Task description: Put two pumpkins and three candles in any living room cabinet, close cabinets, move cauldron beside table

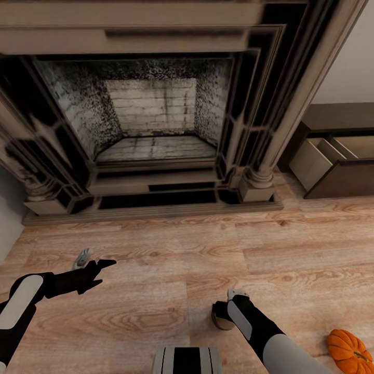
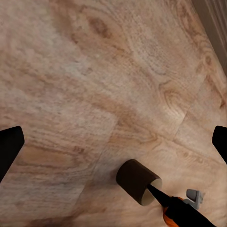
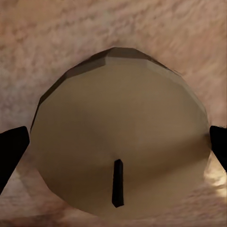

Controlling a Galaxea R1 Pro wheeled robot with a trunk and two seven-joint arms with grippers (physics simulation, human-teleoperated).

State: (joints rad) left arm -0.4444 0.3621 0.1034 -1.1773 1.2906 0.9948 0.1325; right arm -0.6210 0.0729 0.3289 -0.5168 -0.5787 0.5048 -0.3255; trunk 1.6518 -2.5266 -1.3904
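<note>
A candle [image 1: 222,323] stands on the wood floor: a short dark-brown cylinder with a pale top and a black wick [image 3: 117,189]. My right gripper [image 1: 228,307] hangs open right over it, one fingertip at each side of the candle [image 3: 118,142]; I cannot tell if they touch. One orange ribbed pumpkin [image 1: 350,352] lies on the floor to the right of that arm. The dark-brown cabinet [image 1: 340,179] stands at the far right with a drawer [image 1: 319,156] pulled out, pale inside. My left gripper [image 1: 96,261] is open and empty over bare floor, and its camera sees the candle [image 2: 137,182].
A large ornate fireplace [image 1: 150,119] with a raised hearth step [image 1: 156,210] takes up the wall ahead. The wood floor [image 1: 171,259] stretches between it and me. A pale wall [image 1: 353,57] rises above the cabinet.
</note>
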